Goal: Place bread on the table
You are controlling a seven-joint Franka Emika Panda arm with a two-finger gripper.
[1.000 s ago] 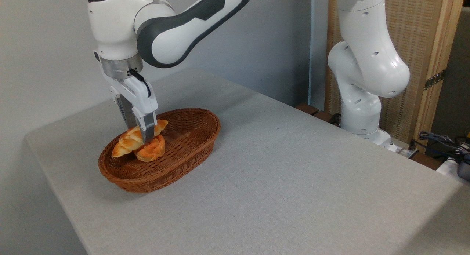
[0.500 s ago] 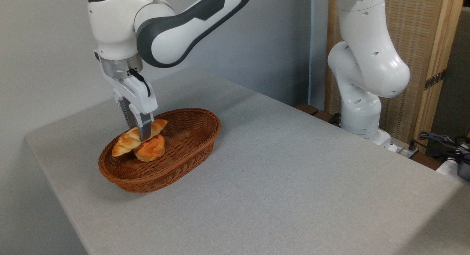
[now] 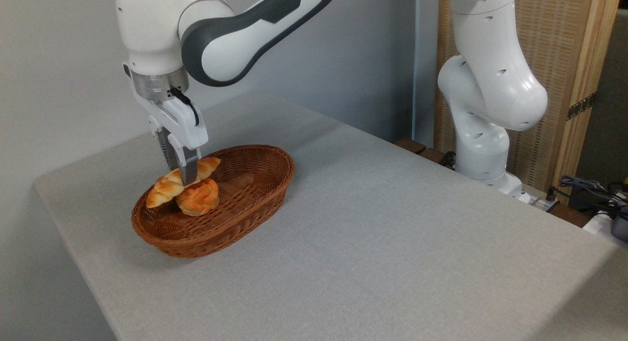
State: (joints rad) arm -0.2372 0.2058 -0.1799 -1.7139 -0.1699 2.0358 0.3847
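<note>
The bread (image 3: 167, 186), a long braided golden-brown loaf, hangs slightly lifted over the left part of the brown wicker basket (image 3: 255, 196). My gripper (image 3: 188, 180) points straight down and is shut on the loaf's middle, its fingers hiding that part. The loaf's left end tilts down toward the basket rim. The table (image 3: 392, 233) is a wide light grey cloth-covered top on which the basket stands.
A small round orange-brown bun (image 3: 198, 199) lies in the basket just below and right of the loaf. The arm's white base (image 3: 483, 149) stands at the table's far right edge, with cables (image 3: 588, 186) beside it. A wooden panel (image 3: 564, 61) rises behind.
The gripper has risen a little with the bread held in it, lifting the loaf clear of the bun. The bun and basket stay in place.
</note>
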